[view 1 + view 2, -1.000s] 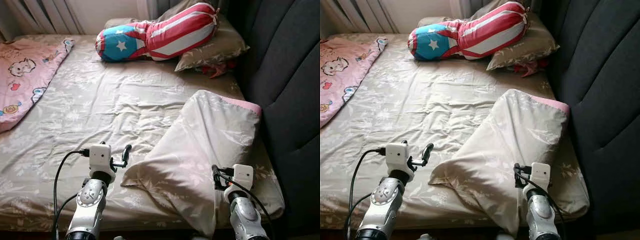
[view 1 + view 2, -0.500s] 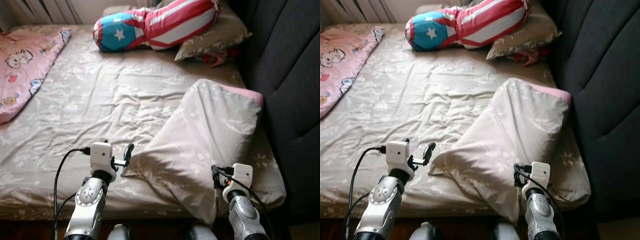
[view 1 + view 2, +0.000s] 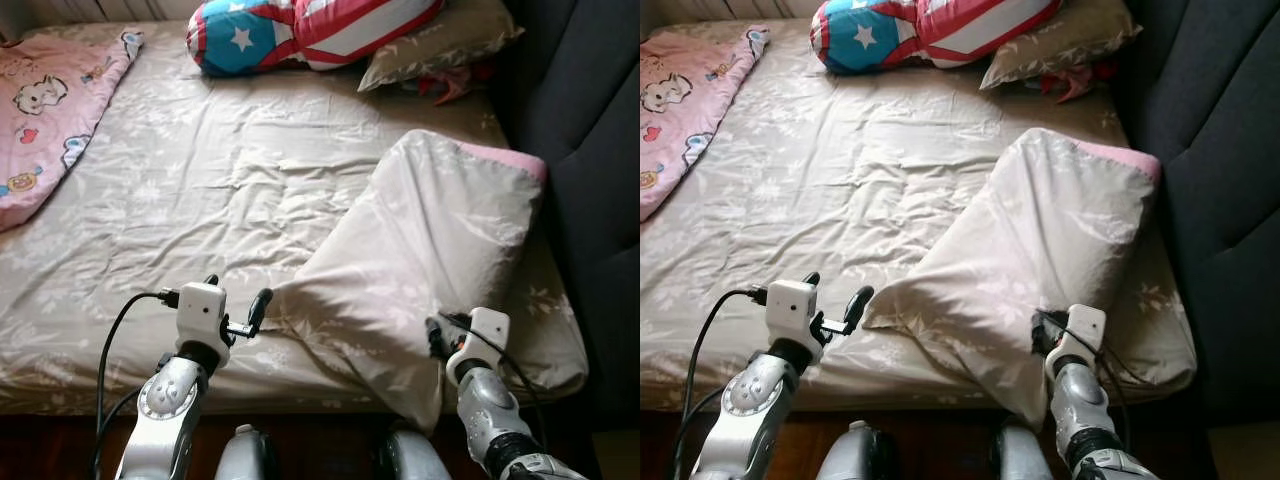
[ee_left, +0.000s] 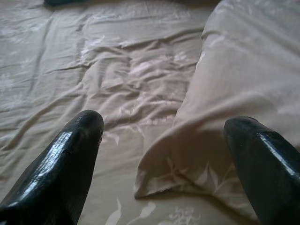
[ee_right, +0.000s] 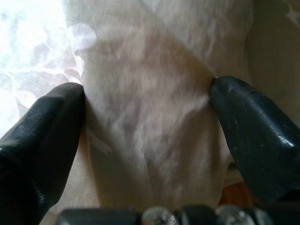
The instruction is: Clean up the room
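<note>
Far out to the left of both arms, a pink cartoon-print blanket [image 3: 45,110] drapes over the bed's edge. The beige floral sheet [image 3: 200,190] spreads rumpled ahead of the grippers. Now the left gripper [image 3: 237,312]: it hovers low over the near edge of the bed, its two black fingers spread wide apart with nothing between them. In its wrist view the corner of the big beige pillow [image 4: 234,103] lies just ahead of those fingers [image 4: 65,168], nearer one fingertip than the other, not touched.

That pillow [image 3: 420,260] lies slanted between the two grippers, pink trim at its far end, its near corner spilling off the mattress edge. Well beyond it, at the head of the bed, a stars-and-stripes bolster [image 3: 300,30] leans on a second beige pillow [image 3: 440,45].

Over to the right gripper [image 3: 440,335]: it's pressed up against the pillow's hanging corner. Its wrist view shows the fingers [image 5: 42,136] apart, with a fold of pillow fabric [image 5: 150,126] filling the gap between them. To its right stands the dark padded headboard [image 3: 590,150].
</note>
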Available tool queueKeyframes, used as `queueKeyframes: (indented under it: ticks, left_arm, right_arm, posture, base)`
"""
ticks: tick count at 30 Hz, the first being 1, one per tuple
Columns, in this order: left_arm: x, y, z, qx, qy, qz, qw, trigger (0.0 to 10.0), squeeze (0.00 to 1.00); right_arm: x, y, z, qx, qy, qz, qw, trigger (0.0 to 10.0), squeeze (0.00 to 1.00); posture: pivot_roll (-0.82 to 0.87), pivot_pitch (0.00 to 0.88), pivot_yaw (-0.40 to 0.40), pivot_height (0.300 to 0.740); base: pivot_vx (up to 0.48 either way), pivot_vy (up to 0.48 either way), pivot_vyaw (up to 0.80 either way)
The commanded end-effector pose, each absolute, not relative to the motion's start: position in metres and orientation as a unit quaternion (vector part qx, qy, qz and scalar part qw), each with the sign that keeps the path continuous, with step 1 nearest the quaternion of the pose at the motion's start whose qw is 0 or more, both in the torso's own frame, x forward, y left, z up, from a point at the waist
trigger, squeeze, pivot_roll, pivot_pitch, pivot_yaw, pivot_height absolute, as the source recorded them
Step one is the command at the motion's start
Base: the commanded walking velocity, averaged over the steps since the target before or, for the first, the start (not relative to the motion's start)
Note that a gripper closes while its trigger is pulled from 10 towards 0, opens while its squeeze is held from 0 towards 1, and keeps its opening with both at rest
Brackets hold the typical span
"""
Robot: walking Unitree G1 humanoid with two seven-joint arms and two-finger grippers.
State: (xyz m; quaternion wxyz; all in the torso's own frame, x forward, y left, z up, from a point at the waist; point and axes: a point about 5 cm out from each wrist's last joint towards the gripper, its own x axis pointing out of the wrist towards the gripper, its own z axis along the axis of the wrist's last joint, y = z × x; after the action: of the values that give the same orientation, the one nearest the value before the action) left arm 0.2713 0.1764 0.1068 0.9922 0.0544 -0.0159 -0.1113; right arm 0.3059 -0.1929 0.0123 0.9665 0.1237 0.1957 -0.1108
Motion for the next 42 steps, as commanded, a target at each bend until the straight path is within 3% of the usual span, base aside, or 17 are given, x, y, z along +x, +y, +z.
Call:
queueKeyframes:
  ticks: [1,13,22,25,31,39,40,42]
  left_arm:
    - [0.267,0.172,0.109,0.073,-0.011,-0.132,0.988,10.0,0.0]
    - [0.263,0.168,0.11,0.086,-0.005,-0.149,0.985,10.0,0.0]
    - [0.263,0.169,0.111,0.087,-0.003,-0.146,0.985,10.0,0.0]
    - [0.264,0.166,0.112,0.087,-0.003,-0.147,0.985,10.0,0.0]
    - [0.262,0.171,0.115,0.092,-0.006,-0.136,0.986,10.0,0.0]
    - [0.259,0.178,0.115,0.094,-0.001,-0.125,0.988,10.0,0.0]
    - [0.26,0.18,0.116,0.095,0.0,-0.123,0.988,10.0,0.0]
    - [0.26,0.181,0.116,0.096,-0.001,-0.122,0.988,10.0,0.0]
  right_arm:
    - [0.298,-0.19,0.002,0.13,0.223,-0.121,0.958,10.0,0.0]
    - [0.277,-0.184,-0.018,0.155,0.256,-0.153,0.942,10.0,0.0]
    - [0.257,-0.184,-0.038,0.16,0.326,-0.18,0.914,10.0,0.0]
    - [0.26,-0.176,-0.037,0.191,0.325,-0.146,0.915,10.0,0.0]
    - [0.264,-0.168,-0.036,0.171,0.355,-0.072,0.916,10.0,0.0]
    - [0.267,-0.171,-0.035,0.157,0.361,-0.064,0.917,10.0,0.0]
    - [0.267,-0.171,-0.034,0.158,0.36,-0.065,0.917,0.0,0.0]
    - [0.267,-0.171,-0.034,0.159,0.358,-0.065,0.918,0.0,0.0]
  posture:
    - [0.0,0.336,0.07,0.661]
    - [-0.02,0.335,0.077,0.661]
    - [-0.02,0.325,0.071,0.661]
    - [-0.01,0.324,0.073,0.661]
    - [0.02,0.33,0.072,0.661]
    - [0.03,0.332,0.074,0.661]
    - [0.04,0.337,0.076,0.661]
    - [0.04,0.338,0.078,0.661]
  base:
    - [0.0,0.0,0.0]
    - [0.0,0.0,0.0]
    - [0.0,0.0,0.0]
    - [0.0,0.0,0.0]
    - [0.0,0.0,0.0]
    - [0.0,0.0,0.0]
    - [0.0,0.0,0.0]
    - [0.0,0.0,0.0]
